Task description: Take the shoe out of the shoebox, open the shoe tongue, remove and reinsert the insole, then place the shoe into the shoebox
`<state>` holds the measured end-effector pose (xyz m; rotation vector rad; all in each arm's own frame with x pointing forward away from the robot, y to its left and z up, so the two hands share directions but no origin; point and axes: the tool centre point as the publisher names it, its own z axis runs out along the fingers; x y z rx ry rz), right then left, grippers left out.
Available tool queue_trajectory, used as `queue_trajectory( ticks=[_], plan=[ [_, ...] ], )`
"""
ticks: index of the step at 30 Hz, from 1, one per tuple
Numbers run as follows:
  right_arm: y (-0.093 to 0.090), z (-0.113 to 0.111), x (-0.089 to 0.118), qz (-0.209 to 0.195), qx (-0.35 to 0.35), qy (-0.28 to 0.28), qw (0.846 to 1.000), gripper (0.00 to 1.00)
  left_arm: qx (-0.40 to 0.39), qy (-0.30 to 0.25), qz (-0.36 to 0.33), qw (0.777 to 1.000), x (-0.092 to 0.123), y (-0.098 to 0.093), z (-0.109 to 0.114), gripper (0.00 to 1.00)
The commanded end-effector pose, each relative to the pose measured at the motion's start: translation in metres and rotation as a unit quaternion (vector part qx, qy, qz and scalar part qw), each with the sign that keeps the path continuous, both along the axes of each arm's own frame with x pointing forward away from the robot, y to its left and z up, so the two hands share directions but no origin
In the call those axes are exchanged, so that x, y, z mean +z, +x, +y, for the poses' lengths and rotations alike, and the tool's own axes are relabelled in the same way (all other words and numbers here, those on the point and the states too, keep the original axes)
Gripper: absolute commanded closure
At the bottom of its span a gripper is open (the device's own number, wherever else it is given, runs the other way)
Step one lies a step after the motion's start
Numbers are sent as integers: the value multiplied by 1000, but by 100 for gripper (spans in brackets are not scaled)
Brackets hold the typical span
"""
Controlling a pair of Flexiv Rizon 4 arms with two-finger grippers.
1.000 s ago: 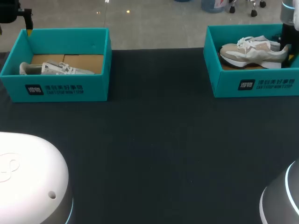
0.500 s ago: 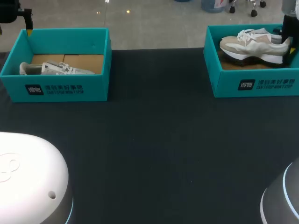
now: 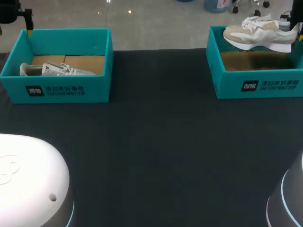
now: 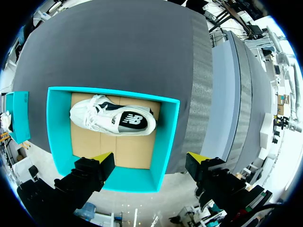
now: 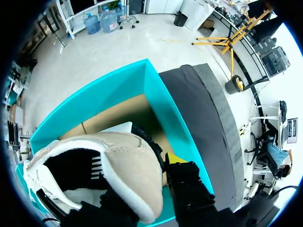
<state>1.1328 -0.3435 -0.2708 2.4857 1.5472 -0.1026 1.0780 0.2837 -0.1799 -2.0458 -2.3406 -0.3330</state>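
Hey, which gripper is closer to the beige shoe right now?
Right. The right gripper holds the beige shoe by its heel above its shoebox; the left gripper hangs open over the other shoebox, across the table.

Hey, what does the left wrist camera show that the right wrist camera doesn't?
Only left wrist: the white shoe lying in the left shoebox, under the open left pincer. Only right wrist: the right pincer gripping the beige shoe by its heel, above the box floor. Both: the right shoebox, tiny in the left view, and the black table.
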Motion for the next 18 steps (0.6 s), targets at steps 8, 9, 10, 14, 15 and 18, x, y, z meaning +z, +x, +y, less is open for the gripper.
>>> queue_trajectory(
  ticks=[8, 9, 10, 14, 15, 18],
  plan=[
    [-40, 35, 79, -48, 71, -30, 996, 100, 0, 1, 0, 1000, 1, 0, 0, 0],
    [-42, 38, 81, -48, 74, -30, 996, 100, 0, 1, 0, 1000, 1, 0, 0, 0],
    [-45, 43, 85, -45, 80, -31, 995, 100, 0, 1, 0, 1000, 1, 0, 0, 0],
    [-53, 57, 94, -44, 84, -20, 995, 100, 0, 1, 0, 1000, 1, 0, 0, 0],
    [-53, 60, 97, -50, 83, -14, 995, 100, 0, 1, 0, 1000, 1, 0, 0, 0],
    [-53, 60, 97, -50, 83, -14, 995, 100, 0, 1, 0, 1000, 1, 0, 0, 0]
  ],
)
